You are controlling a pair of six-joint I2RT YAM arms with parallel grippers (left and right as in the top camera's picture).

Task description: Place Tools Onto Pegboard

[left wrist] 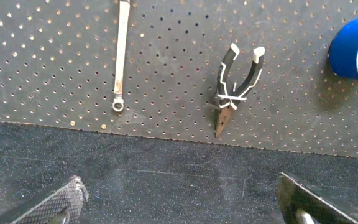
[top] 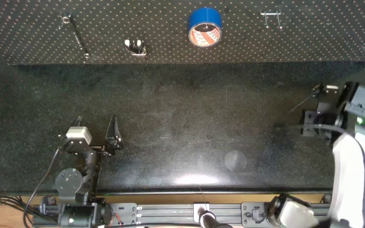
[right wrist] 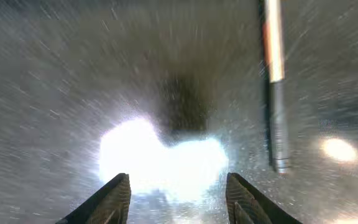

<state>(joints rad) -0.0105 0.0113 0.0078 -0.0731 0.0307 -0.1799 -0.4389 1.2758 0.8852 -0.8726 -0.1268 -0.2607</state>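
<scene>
On the pegboard (top: 170, 19) along the table's far edge hang a silver wrench (top: 75, 35) (left wrist: 121, 56), black-and-white-handled pliers (top: 135, 46) (left wrist: 235, 87) and a blue tape roll (top: 204, 27) (left wrist: 355, 48). My left gripper (top: 96, 128) (left wrist: 182, 202) is open and empty above the mat at the near left, facing the board. At the far right my right gripper (top: 313, 106) (right wrist: 179, 190) hangs open just above the mat with nothing between its fingers. A slim tool (right wrist: 273, 87) with a wooden handle and a dark grip lies on the mat beside it.
A bare metal hook (top: 271, 19) sticks out of the pegboard at the right. The black mat (top: 189, 126) spans the table between the arms. Bright glare shows on the mat under the right gripper.
</scene>
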